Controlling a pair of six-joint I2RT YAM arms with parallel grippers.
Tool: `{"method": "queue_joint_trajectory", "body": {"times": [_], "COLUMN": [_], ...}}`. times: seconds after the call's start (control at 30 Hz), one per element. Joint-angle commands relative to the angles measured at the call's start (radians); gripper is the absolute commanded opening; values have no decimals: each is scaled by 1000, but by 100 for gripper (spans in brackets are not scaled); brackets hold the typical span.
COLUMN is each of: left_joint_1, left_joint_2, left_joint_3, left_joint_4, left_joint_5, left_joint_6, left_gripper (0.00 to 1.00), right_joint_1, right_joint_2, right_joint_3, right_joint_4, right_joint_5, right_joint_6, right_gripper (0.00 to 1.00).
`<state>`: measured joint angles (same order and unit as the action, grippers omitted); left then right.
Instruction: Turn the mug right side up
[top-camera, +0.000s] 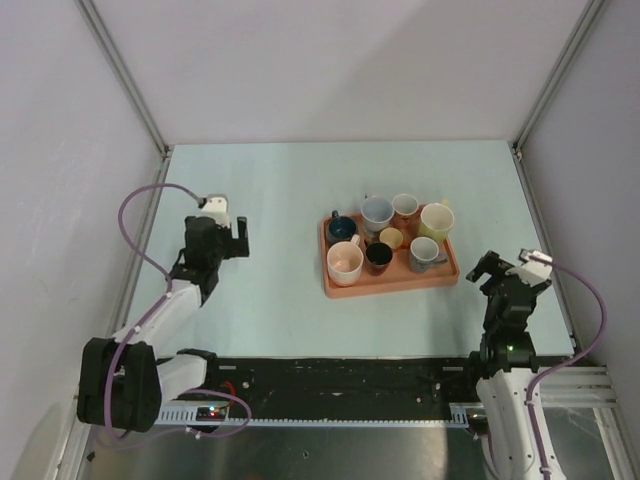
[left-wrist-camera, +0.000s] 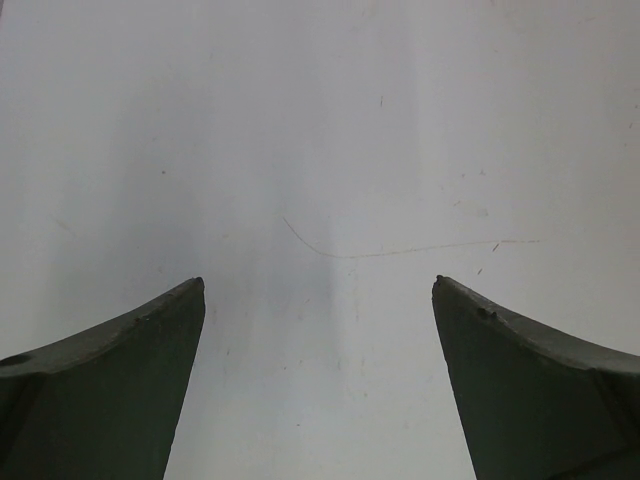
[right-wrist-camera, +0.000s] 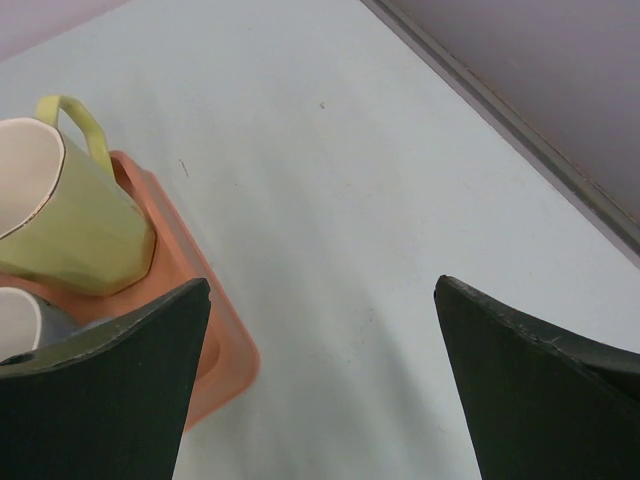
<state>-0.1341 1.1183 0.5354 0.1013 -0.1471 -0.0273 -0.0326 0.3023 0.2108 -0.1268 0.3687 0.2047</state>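
Several mugs stand on an orange tray (top-camera: 392, 285) right of the table's middle. Among them are a pink-white mug (top-camera: 345, 263), a black mug (top-camera: 378, 257), a grey mug (top-camera: 424, 253), a yellow-green mug (top-camera: 436, 220) and a small yellow mug (top-camera: 391, 238). Most show open mouths; I cannot tell which way the small yellow one faces. My left gripper (top-camera: 238, 240) is open and empty, well left of the tray, and its wrist view (left-wrist-camera: 318, 290) shows only bare table. My right gripper (top-camera: 485, 268) is open and empty just right of the tray (right-wrist-camera: 225, 350), near the yellow-green mug (right-wrist-camera: 60, 210).
White enclosure walls with metal rails (top-camera: 540, 100) bound the table on three sides; the right rail (right-wrist-camera: 520, 130) runs close to my right gripper. A black mounting strip (top-camera: 340, 375) lies along the near edge. Bare table lies between my left gripper and the tray.
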Motion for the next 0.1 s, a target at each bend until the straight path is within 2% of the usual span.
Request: {"method": "queue_joint_trajectory", "body": {"times": [0.0,0.07], "left_joint_1": [7,11], "left_joint_2": [-33,-39], "left_joint_3": [-8,-8], "left_joint_4": [63,65], "left_joint_5": [-21,-28], "left_joint_6": [-12,-20], "left_gripper": [98,98], "right_joint_1": [7,8], "right_joint_2": [6,5], "right_joint_3": [25,25], "right_joint_4": [45,45], "right_joint_5": [14,11], "right_joint_6": [-2,0], "right_gripper": [100,100]}}
